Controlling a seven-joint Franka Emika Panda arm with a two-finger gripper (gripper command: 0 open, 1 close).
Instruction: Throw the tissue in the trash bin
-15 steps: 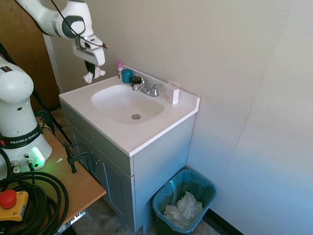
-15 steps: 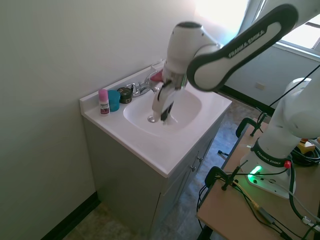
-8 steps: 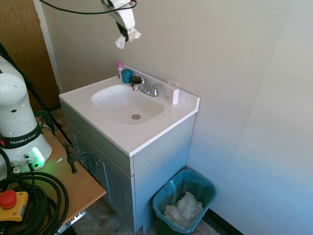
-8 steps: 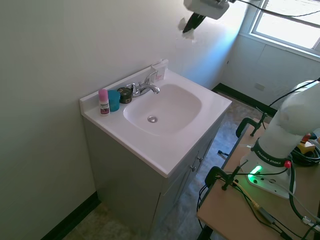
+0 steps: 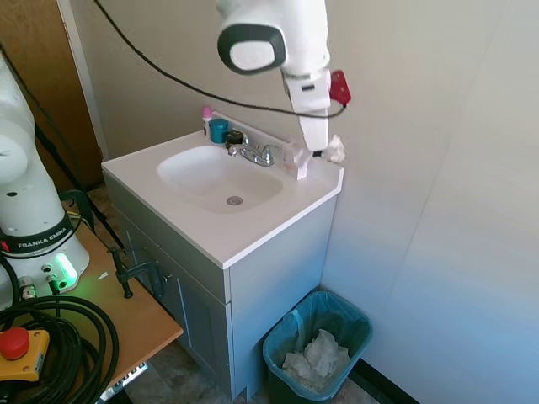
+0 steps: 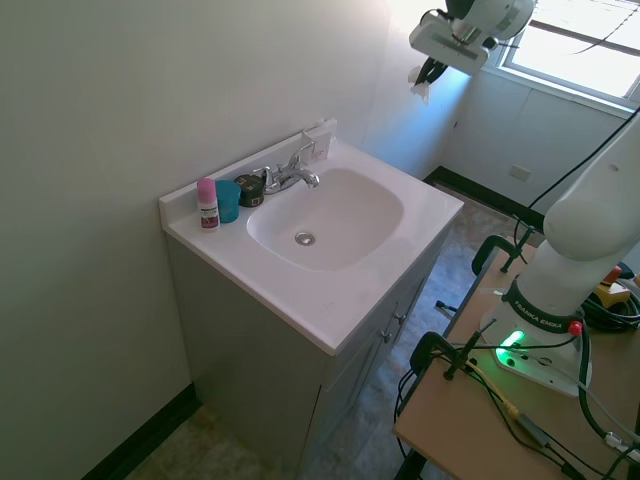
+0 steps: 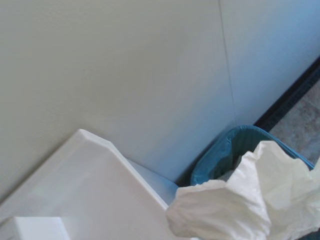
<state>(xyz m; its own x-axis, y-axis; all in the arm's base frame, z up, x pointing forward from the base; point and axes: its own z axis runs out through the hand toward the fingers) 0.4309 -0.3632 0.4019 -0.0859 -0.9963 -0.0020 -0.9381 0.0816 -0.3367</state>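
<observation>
Tissue (image 5: 335,150) clamped in the jaws above vanity's corner; trash bin (image 5: 317,342) holds white paper wads (image 5: 313,359).

The first exterior view looks down from high beside the arm's base, taking in the sink (image 5: 221,177), its cabinet and the trash bin (image 5: 317,343) on the floor by the wall. The second exterior view looks down from the opposite side, sharing the sink (image 6: 328,215) and faucet (image 6: 290,175). The wrist view looks down from close above the vanity's (image 7: 95,195) corner to the trash bin (image 7: 225,155).
</observation>
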